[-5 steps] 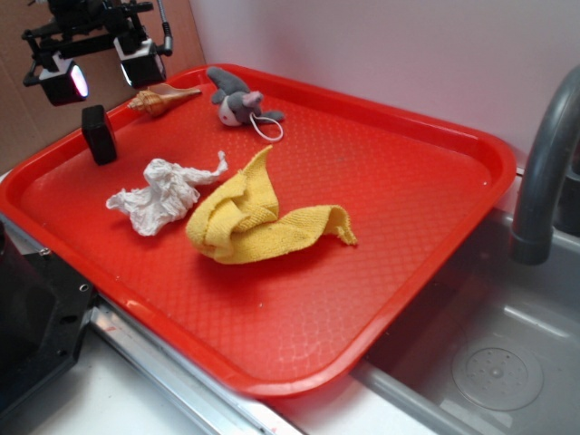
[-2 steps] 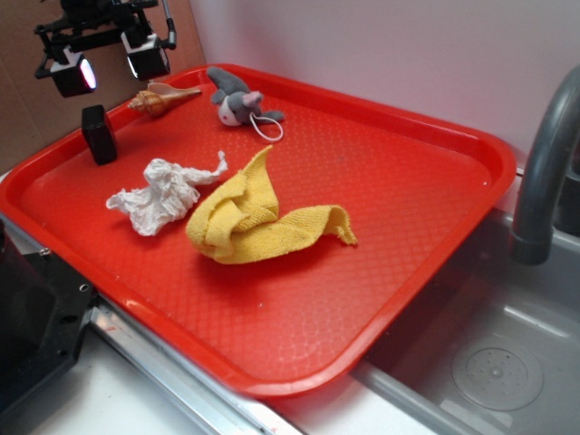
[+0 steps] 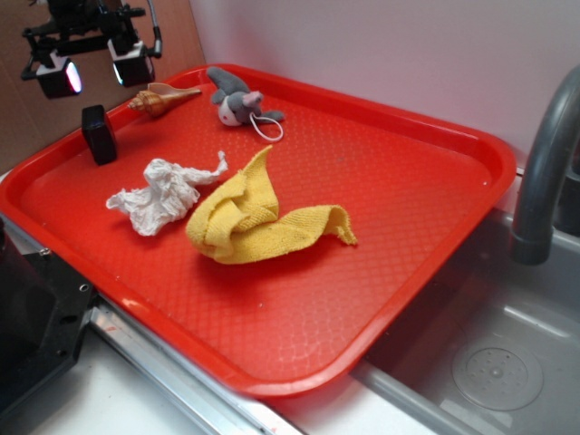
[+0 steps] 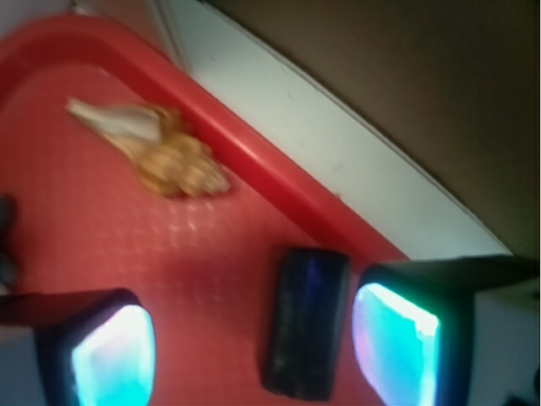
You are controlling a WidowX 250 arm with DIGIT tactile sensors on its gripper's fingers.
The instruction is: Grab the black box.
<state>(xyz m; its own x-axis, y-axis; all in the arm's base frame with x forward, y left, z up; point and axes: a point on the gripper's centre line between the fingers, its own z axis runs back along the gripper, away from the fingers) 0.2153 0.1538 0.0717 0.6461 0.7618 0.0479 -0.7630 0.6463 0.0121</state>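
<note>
The black box (image 3: 99, 134) stands upright near the left rim of the red tray (image 3: 399, 181). My gripper (image 3: 92, 72) hangs open in the air above it, not touching it. In the wrist view the black box (image 4: 306, 321) lies between the two glowing pads (image 4: 396, 342), closer to the right one, with red tray (image 4: 93, 211) showing on its left.
A seashell (image 3: 161, 98) (image 4: 161, 152) lies just behind the box. A grey plush toy (image 3: 236, 101), a crumpled white tissue (image 3: 159, 195) and a yellow cloth (image 3: 254, 217) lie on the tray. A sink (image 3: 489, 362) and grey faucet (image 3: 544, 163) are at the right, a black machine (image 3: 32, 326) at the lower left.
My gripper shifted slightly left over the last second, staying open above the black box. Nothing on the tray moved.
</note>
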